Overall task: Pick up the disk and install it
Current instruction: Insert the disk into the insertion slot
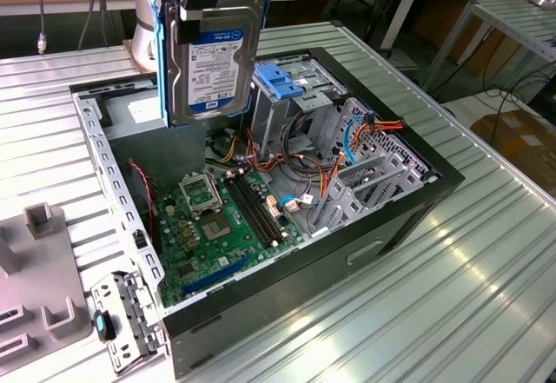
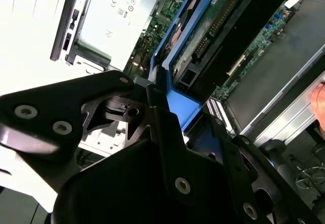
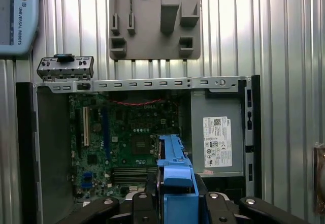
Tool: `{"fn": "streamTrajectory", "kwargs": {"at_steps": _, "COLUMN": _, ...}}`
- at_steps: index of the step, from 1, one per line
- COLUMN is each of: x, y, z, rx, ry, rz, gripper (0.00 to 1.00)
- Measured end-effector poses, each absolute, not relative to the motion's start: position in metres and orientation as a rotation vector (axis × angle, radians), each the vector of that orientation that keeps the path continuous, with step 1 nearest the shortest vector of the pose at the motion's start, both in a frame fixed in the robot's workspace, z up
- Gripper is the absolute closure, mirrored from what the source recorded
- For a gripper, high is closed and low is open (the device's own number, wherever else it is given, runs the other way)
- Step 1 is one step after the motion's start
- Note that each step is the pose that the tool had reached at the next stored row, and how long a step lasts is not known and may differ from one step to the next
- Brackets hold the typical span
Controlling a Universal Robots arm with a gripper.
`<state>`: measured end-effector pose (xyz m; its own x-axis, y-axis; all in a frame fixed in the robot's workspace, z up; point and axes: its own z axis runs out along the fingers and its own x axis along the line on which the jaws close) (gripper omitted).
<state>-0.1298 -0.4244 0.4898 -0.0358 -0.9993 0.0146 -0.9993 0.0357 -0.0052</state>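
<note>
So my gripper point(image 1: 211, 8) held the disk point(image 1: 213, 66) tight above the open computer case point(image 1: 261, 326), but it was not in yet.

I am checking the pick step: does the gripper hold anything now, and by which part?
Yes. The gripper holds the disk by its top end; it hangs upright over the open case.

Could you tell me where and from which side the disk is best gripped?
Probably at the disk's upper short end, coming from above and pinching across its flat faces, as the gripper does now. It hangs upright and is thin, so this leaves the blue rails and lower end free over the open case.
</note>
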Motion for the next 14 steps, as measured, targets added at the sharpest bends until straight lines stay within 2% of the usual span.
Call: {"fn": "streamTrajectory", "kwargs": {"at_steps": 14, "x": -0.1298, "y": -0.4305, "z": 0.4896, "rx": 2.177, "ry": -2.256, "rz": 0.022, "gripper": 0.63}}
